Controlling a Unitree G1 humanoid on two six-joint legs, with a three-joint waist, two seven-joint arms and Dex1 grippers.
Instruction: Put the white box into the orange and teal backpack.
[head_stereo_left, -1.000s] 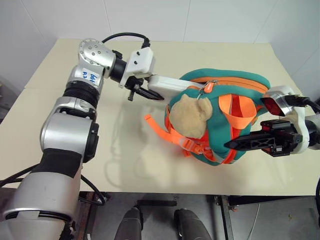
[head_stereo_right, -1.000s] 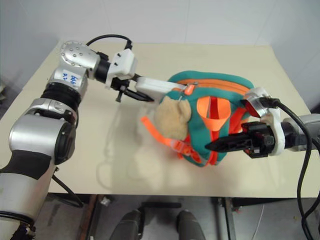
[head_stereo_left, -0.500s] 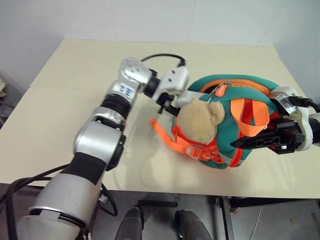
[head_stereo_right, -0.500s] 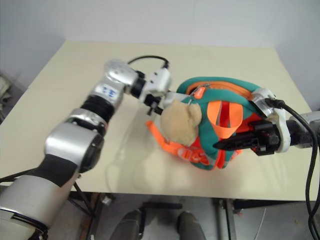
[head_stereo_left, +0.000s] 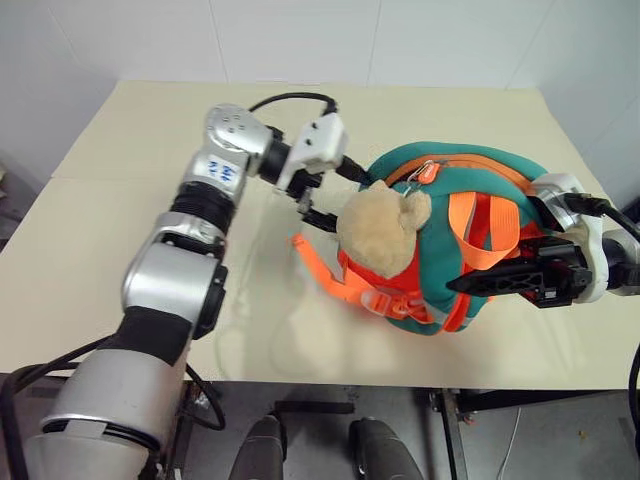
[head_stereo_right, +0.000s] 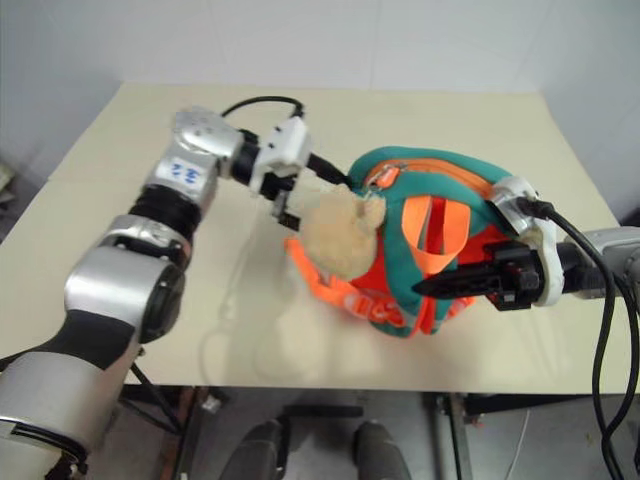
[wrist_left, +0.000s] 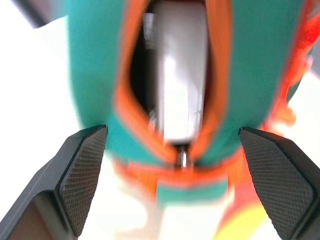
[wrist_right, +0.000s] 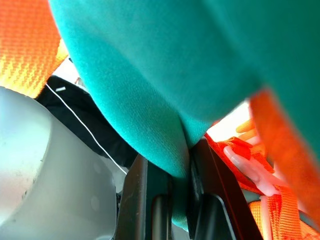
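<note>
The orange and teal backpack (head_stereo_left: 480, 190) lies on the table with its tan plush toy (head_stereo_left: 380, 225) facing me. Through its unzipped mouth in the left wrist view, the white box (wrist_left: 181, 75) sits inside the orange and teal backpack (wrist_left: 95, 65). My left gripper (head_stereo_left: 334, 192) is open just outside that mouth, at the pack's left end, with nothing between its fingers (wrist_left: 82, 175). My right gripper (head_stereo_left: 456, 286) is shut on the pack's teal fabric (wrist_right: 165, 125) on the right side, among the orange straps.
The beige table (head_stereo_left: 120, 230) has free room to the left and behind the pack. A loose orange strap (head_stereo_left: 318, 262) trails out to the left of the pack. A white wall rises behind the table.
The left gripper held the white box half out of the pack, pushed it in, then opened and drew back a little. The box now lies inside. The right gripper kept its hold.
</note>
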